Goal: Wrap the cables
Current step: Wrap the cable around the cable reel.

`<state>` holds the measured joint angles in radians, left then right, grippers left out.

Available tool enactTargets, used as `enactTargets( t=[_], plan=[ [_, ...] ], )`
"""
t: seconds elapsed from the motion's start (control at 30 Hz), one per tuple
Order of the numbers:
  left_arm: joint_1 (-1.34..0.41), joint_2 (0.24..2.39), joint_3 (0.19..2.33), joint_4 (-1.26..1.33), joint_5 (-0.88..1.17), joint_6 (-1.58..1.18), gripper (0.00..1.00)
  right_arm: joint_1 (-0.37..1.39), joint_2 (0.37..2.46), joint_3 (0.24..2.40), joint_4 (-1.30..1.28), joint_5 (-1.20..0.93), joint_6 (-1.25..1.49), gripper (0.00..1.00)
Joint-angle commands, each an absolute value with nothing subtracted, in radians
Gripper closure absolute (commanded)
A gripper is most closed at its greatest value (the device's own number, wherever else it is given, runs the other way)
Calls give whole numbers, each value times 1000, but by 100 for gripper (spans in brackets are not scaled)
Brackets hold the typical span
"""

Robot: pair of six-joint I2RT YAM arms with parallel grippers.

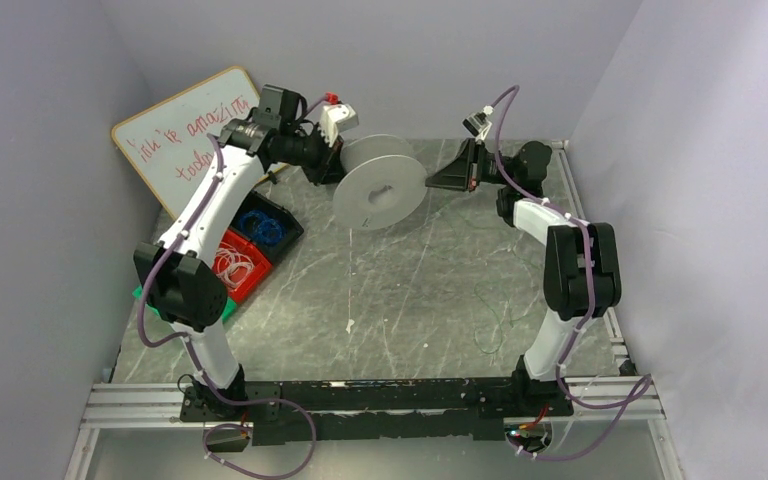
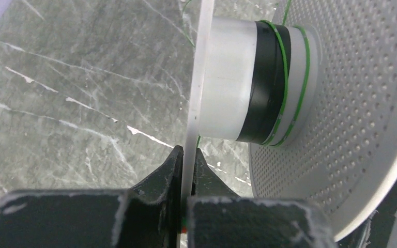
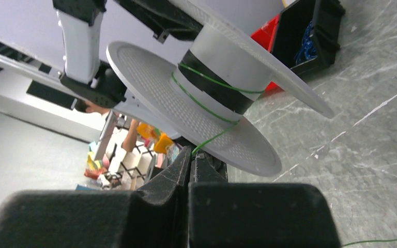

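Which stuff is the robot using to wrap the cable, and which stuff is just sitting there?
For the job: green cable, white spool, left fingers pinching the spool's rim, right fingers pinching the cable.

Just lying about: whiteboard, red bin, black bin with blue coils.

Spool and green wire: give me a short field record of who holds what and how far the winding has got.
spool: lifted off the table, between the two arms
left hand: shut on the edge of one spool flange
right hand: shut on the green wire, close to the other flange
winding: a few turns on the hub, over a black band
slack: a loose strand lies on the table
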<state>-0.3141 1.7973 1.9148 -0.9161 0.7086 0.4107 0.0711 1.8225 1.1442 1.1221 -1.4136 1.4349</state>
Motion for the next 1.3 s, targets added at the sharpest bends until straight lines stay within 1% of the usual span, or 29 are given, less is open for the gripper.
enactTargets(
  t=[0.0,0.13,0.27,0.33,0.4,0.47,0.57,0.7,0.73,0.77,0.83,0.97,1.07,1.2,1.27],
  plan=[
    [-324,1787,1902,-807,426,338,98,76,1739,1195,1017,-1356,1348,98],
    [-348,1809,1898,-770,333,293,98,92,1748,1183,1094,-1341,1402,97],
    [-369,1820,1887,-750,290,269,98,97,1796,1198,1317,-1327,1575,93],
    [-380,1826,1880,-748,302,268,98,100,1832,1236,1420,-1329,1665,92],
    [-391,1829,1871,-743,304,262,98,101,1858,1262,1463,-1328,1711,92],
    [-399,1834,1866,-742,307,259,98,109,1861,1270,1440,-1326,1699,91],
    [-403,1837,1865,-738,310,241,98,128,1832,1252,1297,-1321,1597,90],
    [-407,1841,1873,-729,282,192,98,156,1748,1229,867,-1284,1269,90],
    [-411,1845,1880,-732,256,183,98,165,1732,1232,780,-1271,1168,90],
    [-421,1850,1886,-737,227,172,98,176,1720,1238,717,-1264,1121,89],
    [-439,1862,1902,-745,153,152,98,197,1714,1246,676,-1261,1088,87],
    [-456,1888,1926,-761,68,95,98,237,1712,1270,647,-1268,1056,85],
    [-457,1902,1946,-770,42,34,98,273,1710,1297,515,-1267,930,85],
    [-457,1907,1957,-758,33,-57,98,337,1712,1322,266,-1238,696,86],
    [-457,1912,1973,-760,29,-96,98,358,1718,1318,227,-1238,649,87]
  ],
)
